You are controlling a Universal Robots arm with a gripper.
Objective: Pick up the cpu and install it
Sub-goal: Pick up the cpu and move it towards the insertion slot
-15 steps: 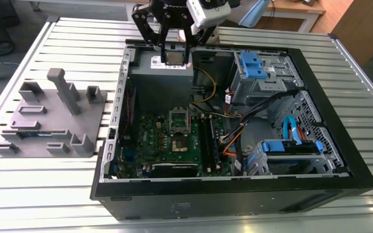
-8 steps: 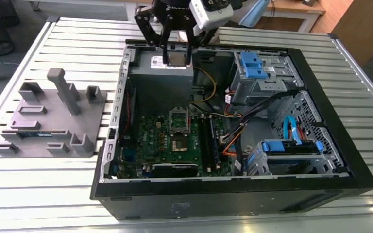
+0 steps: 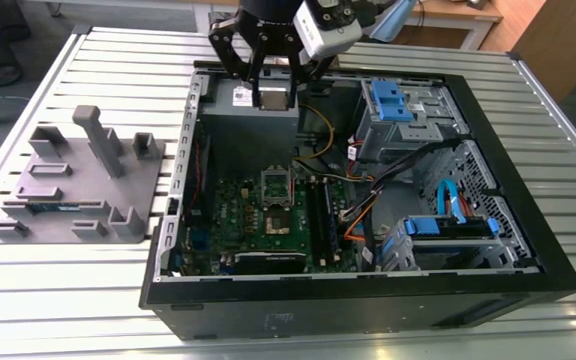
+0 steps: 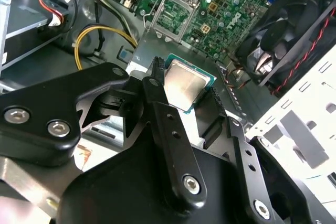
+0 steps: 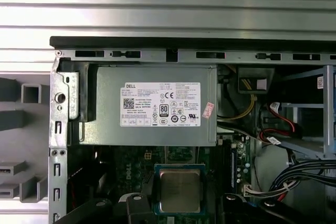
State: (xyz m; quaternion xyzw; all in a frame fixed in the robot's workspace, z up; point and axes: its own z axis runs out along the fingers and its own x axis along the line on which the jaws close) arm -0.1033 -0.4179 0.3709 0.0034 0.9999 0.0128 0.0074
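The cpu, a flat square chip with a silvery top and a thin green rim, hangs between the black fingers of my gripper, which is shut on its edges. It is high over the back of the open computer case, above the grey power supply. Both wrist views show the cpu held level, metal top facing the cameras. The silver socket frame lies on the green motherboard, lower in the case and apart from the chip.
The black case lies open on a slatted metal table. Drive cages with blue clips, cable bundles and a fan crowd the inside. A grey fixture at the exterior view's left holds a memory stick.
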